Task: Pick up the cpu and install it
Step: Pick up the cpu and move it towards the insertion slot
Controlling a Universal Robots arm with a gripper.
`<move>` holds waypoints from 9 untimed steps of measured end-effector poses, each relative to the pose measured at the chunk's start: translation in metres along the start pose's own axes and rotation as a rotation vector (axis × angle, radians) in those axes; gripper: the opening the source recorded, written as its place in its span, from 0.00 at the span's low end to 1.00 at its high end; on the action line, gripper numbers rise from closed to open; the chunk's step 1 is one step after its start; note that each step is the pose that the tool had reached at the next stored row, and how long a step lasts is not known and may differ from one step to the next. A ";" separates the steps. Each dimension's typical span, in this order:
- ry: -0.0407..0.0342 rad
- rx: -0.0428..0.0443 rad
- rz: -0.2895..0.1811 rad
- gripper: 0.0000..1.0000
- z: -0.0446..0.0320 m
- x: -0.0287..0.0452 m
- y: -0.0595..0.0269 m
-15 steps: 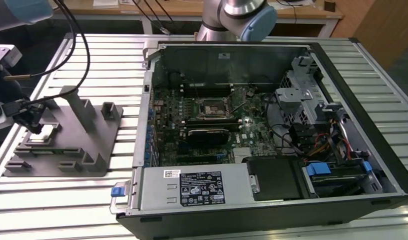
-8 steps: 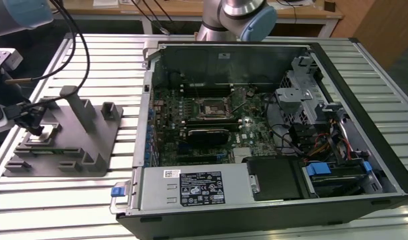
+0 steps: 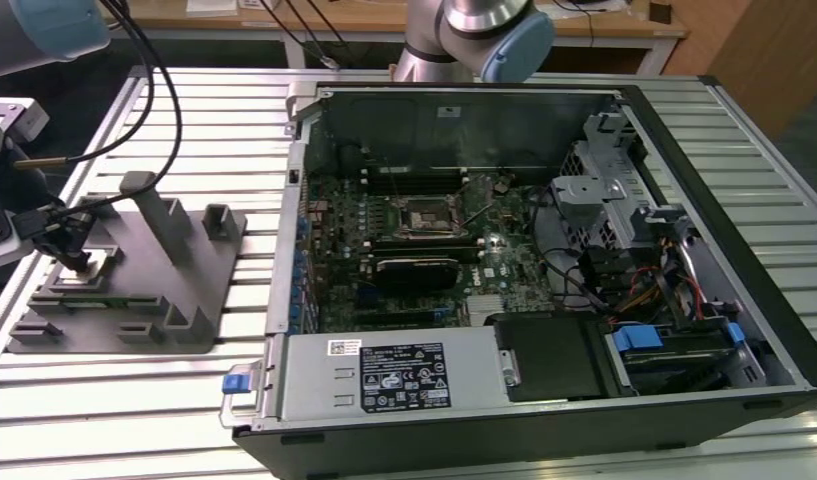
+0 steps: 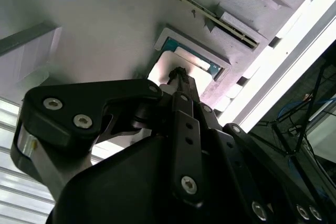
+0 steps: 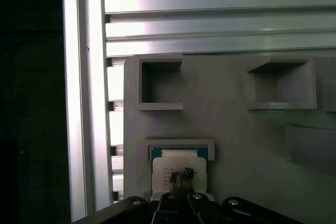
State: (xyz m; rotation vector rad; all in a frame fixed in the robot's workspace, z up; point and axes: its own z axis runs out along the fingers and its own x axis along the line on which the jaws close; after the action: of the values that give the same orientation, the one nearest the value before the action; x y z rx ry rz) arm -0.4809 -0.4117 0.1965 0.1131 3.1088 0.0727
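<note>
Work stands at the grey fixture (image 3: 181, 290), a moulded block of posts and pockets that lies on the slatted metal surface (image 3: 181, 100). The hand (image 3: 77, 262) hangs over the end of the fixture farthest from the open computer case (image 3: 515, 440), which sits just beside the fixture on the exterior view's right.

The cpu (image 5: 163, 166) lies flat in a shallow square pocket of the fixture. Its pale silver top faces up, and a thin teal strip shows along one side of the pocket. In both wrist views the hand is narrow: its black fingers (image 4: 181, 108) run together to one small tip, and that tip sits over the middle of the cpu's top. I cannot tell whether the tip touches the chip or hovers just above it. The cpu rests in its pocket.

In the first wrist view two deeper square pockets of the fixture lie beyond the cpu's pocket, toward the bright rails of the surface. In the exterior view a tall post (image 3: 155, 215) rises from the fixture close to the hand, and black cables (image 3: 148, 80) run down above it.

Well apart from the fixture, inside the case, the green motherboard (image 3: 502, 260) lies flat with a black square socket frame (image 3: 422, 215) near its middle.
</note>
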 end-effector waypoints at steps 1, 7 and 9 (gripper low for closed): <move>0.0001 0.0000 0.000 0.11 0.0000 0.0000 0.0001; 0.0007 -0.0003 -0.013 0.11 0.0003 0.0000 0.0002; 0.0007 -0.0004 -0.013 0.11 0.0004 0.0000 0.0002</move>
State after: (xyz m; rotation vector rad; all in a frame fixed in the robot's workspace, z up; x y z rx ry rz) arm -0.4809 -0.4115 0.1961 0.0927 3.1098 0.0730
